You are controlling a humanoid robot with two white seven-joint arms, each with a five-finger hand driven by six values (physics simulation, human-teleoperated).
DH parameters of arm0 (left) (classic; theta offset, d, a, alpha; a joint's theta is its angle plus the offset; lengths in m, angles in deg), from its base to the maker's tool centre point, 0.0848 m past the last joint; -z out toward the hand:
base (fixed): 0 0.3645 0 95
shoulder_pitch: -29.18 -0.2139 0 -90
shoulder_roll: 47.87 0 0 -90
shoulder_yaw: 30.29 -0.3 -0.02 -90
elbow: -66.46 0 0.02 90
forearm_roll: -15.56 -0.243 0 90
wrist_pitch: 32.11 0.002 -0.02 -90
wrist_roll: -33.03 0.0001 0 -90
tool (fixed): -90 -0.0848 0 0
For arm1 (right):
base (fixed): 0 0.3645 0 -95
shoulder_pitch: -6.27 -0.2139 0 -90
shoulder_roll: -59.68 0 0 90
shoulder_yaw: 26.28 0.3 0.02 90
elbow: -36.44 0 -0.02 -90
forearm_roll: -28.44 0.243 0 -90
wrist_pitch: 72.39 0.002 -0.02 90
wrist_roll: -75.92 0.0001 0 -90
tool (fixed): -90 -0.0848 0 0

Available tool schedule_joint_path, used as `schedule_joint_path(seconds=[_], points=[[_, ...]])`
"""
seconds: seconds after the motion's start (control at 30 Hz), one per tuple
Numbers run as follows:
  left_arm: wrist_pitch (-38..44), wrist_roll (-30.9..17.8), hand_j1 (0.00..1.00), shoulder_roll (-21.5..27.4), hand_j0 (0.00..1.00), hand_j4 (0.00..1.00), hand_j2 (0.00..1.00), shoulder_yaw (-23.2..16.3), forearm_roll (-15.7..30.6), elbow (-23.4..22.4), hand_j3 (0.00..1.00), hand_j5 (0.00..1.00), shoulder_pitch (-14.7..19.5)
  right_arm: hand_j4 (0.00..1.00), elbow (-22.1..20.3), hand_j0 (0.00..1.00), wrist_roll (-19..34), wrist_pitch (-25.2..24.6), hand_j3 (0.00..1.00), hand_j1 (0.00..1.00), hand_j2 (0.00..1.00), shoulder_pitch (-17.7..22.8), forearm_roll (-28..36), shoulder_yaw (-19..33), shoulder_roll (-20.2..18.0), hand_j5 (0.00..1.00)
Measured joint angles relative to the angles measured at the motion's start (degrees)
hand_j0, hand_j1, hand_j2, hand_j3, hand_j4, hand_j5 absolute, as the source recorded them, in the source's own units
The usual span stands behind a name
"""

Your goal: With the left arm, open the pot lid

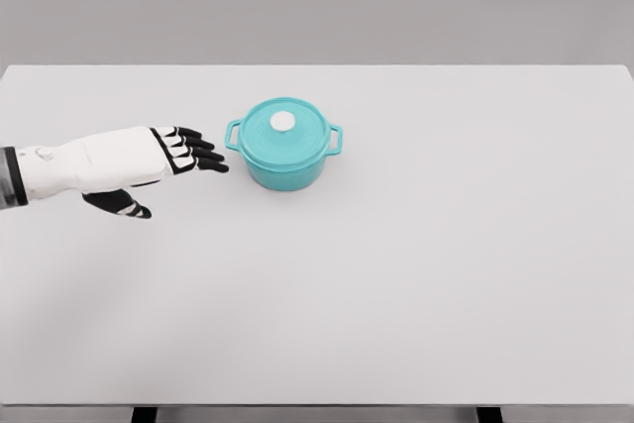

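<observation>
Now the left hand [183, 151], fingers spread and empty, hovers over the tabletop [416, 274] with the pot [284, 146] and its lid [284, 131] just toward three o'clock.

White forearm, robot hand [149, 160] with black fingers.

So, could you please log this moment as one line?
left hand: fingers open, beside pot, not touching | lid: on pot | right arm: out of view
</observation>
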Motion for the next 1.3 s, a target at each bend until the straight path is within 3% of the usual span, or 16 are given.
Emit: schedule_joint_path(seconds=[0.3, 0.43, 0.5, 0.57, 0.67, 0.77, 0.83, 0.97, 1.17, 1.3], points=[[0.0, 0.0, 1.0, 0.2, 1.0, 1.0, 1.0, 0.3, -0.3, -3.0, 1.0, 1.0, 0.8, 1.0, 0.0, 1.0, -0.1, 0.0, 1.0, 1.0, 1.0, 0.4, 0.0, 0.0, 0.0, 1.0], [0.0, 0.0, 1.0, 0.7, 1.0, 1.0, 1.0, 0.1, -0.5, -3.9, 1.0, 1.0, 4.0, 1.0, 0.0, 1.0, -0.1, 0.0, 1.0, 1.0, 1.0, 0.4, 0.0, 0.0, 0.0, 1.0], [-0.2, -0.1, 1.0, 1.5, 1.0, 1.0, 1.0, -0.3, -0.7, -3.8, 1.0, 1.0, 8.0, 1.0, 0.0, 1.0, -0.1, 0.0, 1.0, 1.0, 1.0, 0.4, 0.0, 0.0, 0.0, 1.0], [-0.1, 0.0, 1.0, 2.6, 1.0, 1.0, 1.0, -4.4, -0.2, -4.0, 1.0, 1.0, 18.2, 1.0, 0.0, 1.0, -0.1, 0.0, 1.0, 1.0, 1.0, 0.4, 0.0, 0.0, 0.0, 1.0], [0.2, 0.0, 1.0, 2.9, 1.0, 1.0, 1.0, -17.1, 0.4, -5.4, 1.0, 1.0, 33.8, 1.0, 0.0, 1.0, -0.1, 0.0, 1.0, 1.0, 1.0, 0.4, 0.0, 0.0, 0.0, 1.0], [0.1, 0.0, 1.0, -1.3, 1.0, 1.0, 1.0, -26.8, 0.1, -10.3, 1.0, 1.0, 37.1, 1.0, 0.0, 1.0, -0.1, 0.0, 1.0, 1.0, 1.0, 0.4, 0.0, 0.0, 0.0, 1.0], [0.1, 0.0, 1.0, -4.5, 1.0, 1.0, 1.0, -32.1, 0.0, -14.0, 1.0, 1.0, 41.7, 1.0, 0.0, 1.0, -0.1, 0.0, 1.0, 1.0, 1.0, 0.4, 0.0, 0.0, 0.0, 1.0], [0.0, 0.0, 1.0, -7.9, 1.0, 1.0, 1.0, -37.0, -0.1, -17.0, 1.0, 1.0, 43.3, 1.0, 0.0, 1.0, -0.1, 0.0, 1.0, 1.0, 1.0, 0.4, 0.0, 0.0, 0.0, 1.0], [0.0, 0.0, 1.0, -11.3, 1.0, 1.0, 1.0, -38.6, -0.1, -18.1, 1.0, 1.0, 45.3, 1.0, 0.0, 1.0, -0.1, 0.0, 1.0, 1.0, 1.0, 0.4, 0.0, 0.0, 0.0, 1.0], [0.0, 0.0, 1.0, -15.0, 1.0, 1.0, 1.0, -39.4, -0.7, -23.5, 1.0, 1.0, 45.4, 1.0, 0.0, 1.0, -0.1, 0.0, 1.0, 1.0, 1.0, 0.4, 0.0, 0.0, 0.0, 1.0]])
